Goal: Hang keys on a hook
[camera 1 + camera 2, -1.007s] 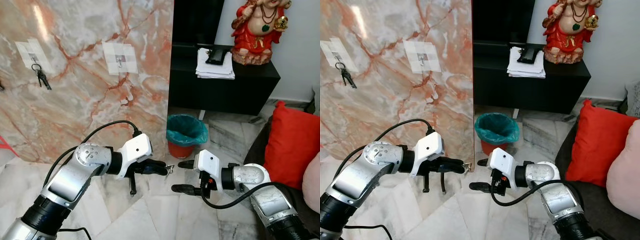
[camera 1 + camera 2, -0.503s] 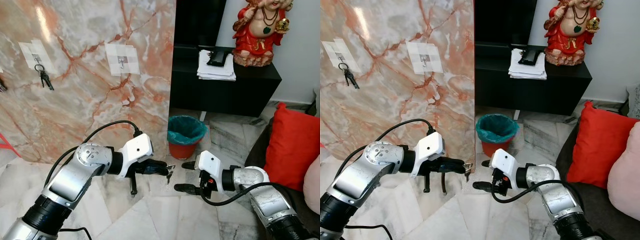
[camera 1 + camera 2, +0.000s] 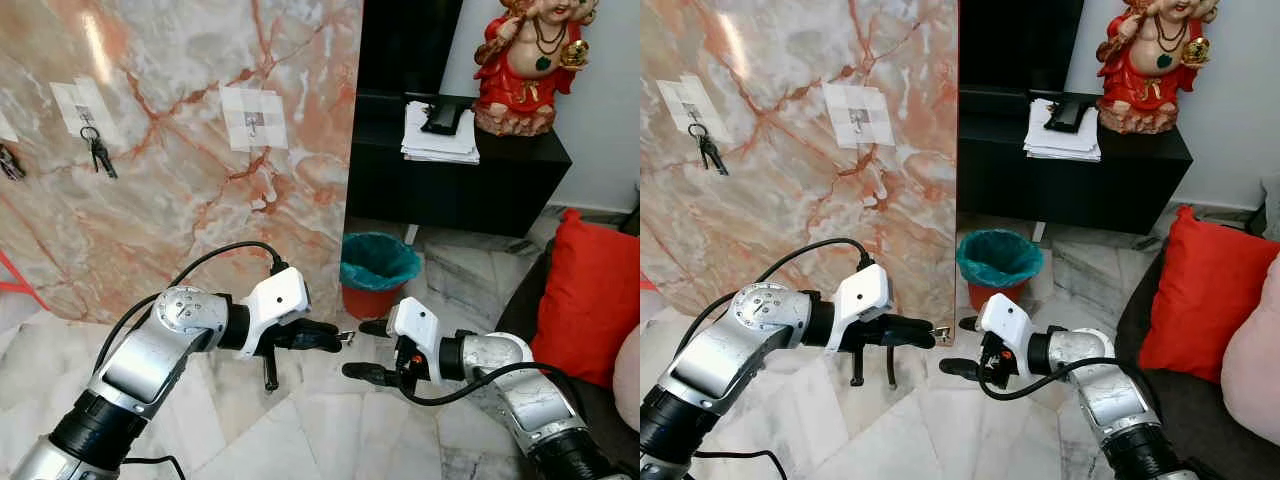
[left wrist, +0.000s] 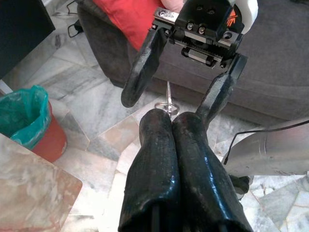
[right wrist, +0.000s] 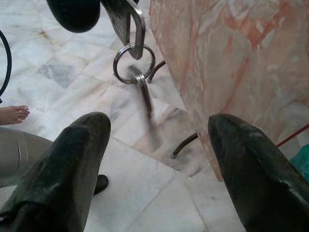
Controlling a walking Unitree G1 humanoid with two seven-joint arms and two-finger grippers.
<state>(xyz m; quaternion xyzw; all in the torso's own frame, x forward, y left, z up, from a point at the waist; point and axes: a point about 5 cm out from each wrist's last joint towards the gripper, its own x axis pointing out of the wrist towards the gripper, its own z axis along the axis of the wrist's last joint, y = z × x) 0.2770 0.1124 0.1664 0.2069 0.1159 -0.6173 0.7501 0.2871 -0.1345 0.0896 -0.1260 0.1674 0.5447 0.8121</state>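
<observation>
My left gripper (image 3: 336, 337) is shut on a small key ring with a key (image 3: 346, 335), held low over the floor in front of the marble panel (image 3: 190, 220). In the right wrist view the ring (image 5: 133, 63) hangs from the left fingertip (image 5: 77, 12), with the key (image 5: 145, 94) dangling below it. My right gripper (image 3: 366, 350) is open just to the right of the keys, its fingers (image 4: 143, 63) just short of the ring without touching it. An empty hook (image 3: 253, 120) is taped high on the panel. Another hook (image 3: 88, 132) holds a set of keys.
A red bin with a teal liner (image 3: 378, 272) stands behind the grippers at the panel's edge. Behind it is a black cabinet (image 3: 470, 195) with papers (image 3: 440, 135) and a red statue (image 3: 527, 60). A red cushion (image 3: 592, 290) is at the right. A person's bare foot (image 5: 13, 114) is on the floor.
The camera has shifted slightly, moving the panel and cabinet to the right in view. Both grippers stay close together, with the keys still in the left one.
</observation>
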